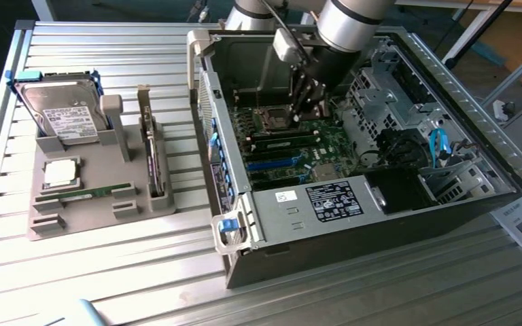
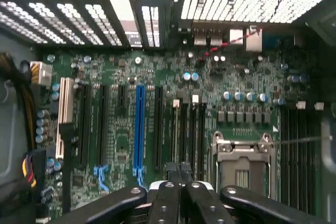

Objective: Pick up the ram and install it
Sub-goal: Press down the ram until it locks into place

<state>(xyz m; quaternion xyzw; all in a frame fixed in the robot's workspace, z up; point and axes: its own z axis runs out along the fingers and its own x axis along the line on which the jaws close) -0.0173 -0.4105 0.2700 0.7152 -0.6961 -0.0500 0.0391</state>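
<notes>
The gripper [image 1: 309, 112] hangs inside the open computer case [image 1: 478, 156], just above the motherboard [image 2: 157, 103]. Its fingertips [image 2: 178, 174] look pressed together, apparently holding nothing. The ram [image 1: 87, 195] lies well apart on the grey tray [image 1: 89, 217], partly hidden by its clips.

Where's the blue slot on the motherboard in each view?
Exterior view: the blue slot lies on the green board inside the open case, near the exterior view's middle.
Wrist view: the blue slot runs among the black slots on the board.
Shared landmark: the metal-framed processor socket.
</notes>
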